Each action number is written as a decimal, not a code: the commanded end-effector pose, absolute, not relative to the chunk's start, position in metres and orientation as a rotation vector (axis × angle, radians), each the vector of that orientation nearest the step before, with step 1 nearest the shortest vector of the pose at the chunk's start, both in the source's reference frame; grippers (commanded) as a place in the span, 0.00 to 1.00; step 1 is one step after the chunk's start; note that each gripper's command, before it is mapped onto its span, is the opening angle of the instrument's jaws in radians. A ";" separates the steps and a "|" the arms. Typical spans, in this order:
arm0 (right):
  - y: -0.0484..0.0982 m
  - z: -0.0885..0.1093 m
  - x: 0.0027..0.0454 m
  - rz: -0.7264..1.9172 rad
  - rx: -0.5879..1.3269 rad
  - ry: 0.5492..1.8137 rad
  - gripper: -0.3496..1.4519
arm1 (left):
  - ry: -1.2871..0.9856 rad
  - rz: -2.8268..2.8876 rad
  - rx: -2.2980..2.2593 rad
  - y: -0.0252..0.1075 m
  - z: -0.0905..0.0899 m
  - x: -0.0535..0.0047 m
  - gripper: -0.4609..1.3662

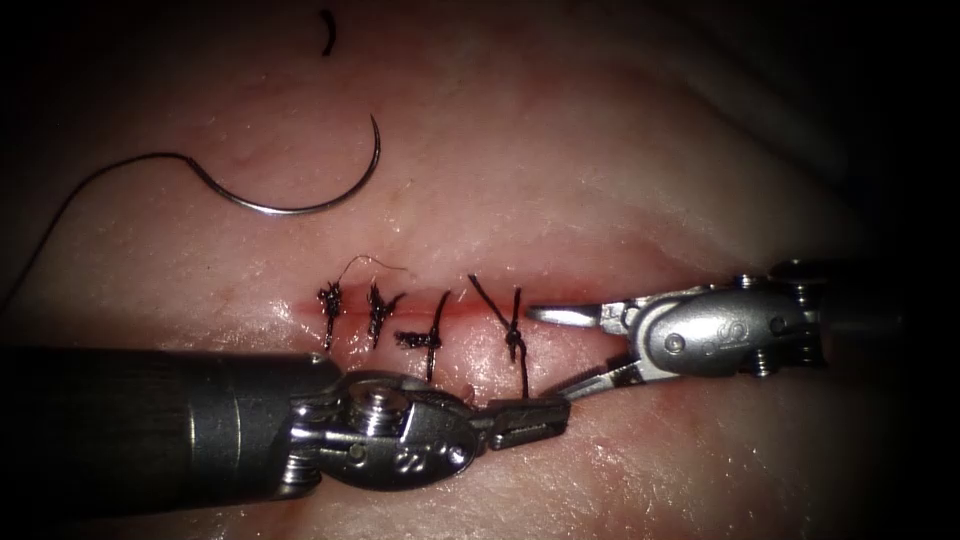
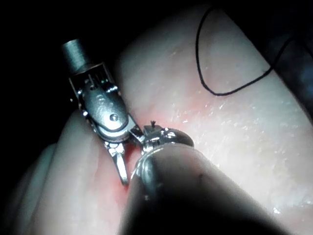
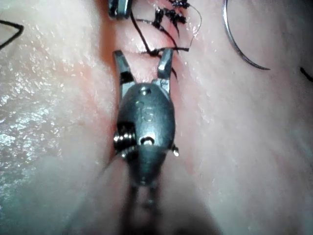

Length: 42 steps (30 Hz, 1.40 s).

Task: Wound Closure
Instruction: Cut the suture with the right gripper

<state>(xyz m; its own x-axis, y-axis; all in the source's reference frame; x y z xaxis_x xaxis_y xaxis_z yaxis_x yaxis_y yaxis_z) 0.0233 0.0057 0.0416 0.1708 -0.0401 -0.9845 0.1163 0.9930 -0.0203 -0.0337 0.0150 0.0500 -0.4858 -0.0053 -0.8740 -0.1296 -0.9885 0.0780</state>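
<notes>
The curved needle lies free on the tissue, left of and beyond the cut, held by neither tool and not in the tissue. Its thread trails off to the left. Several dark knotted stitches cross the cut. My left tool is shut on the thread tail hanging from the rightmost stitch. My right tool stands open just right of that stitch with nothing between its jaws. In the right wrist view its open jaws flank the stitch's thread; the needle lies beyond.
A short cut end of thread lies on the far tissue. Red fluid tints the cut line. The left tool's dark shaft crosses the near left tissue. A loop of thread lies on the tissue in the left wrist view.
</notes>
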 end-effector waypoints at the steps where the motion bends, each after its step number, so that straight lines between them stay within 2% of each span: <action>1: 0.006 0.042 0.0237 -0.110 0.062 1.399 0.86 | 0.189 2.643 -1.556 0.015 0.050 -0.0337 0.06; 25: 0.004 0.040 0.0290 -0.097 0.015 1.438 0.87 | 0.187 2.642 -1.558 0.015 0.050 -0.0336 0.06; 42: 0.004 0.040 0.0306 -0.100 0.008 1.439 0.86 | 0.187 2.645 -1.560 0.015 0.050 -0.0334 0.06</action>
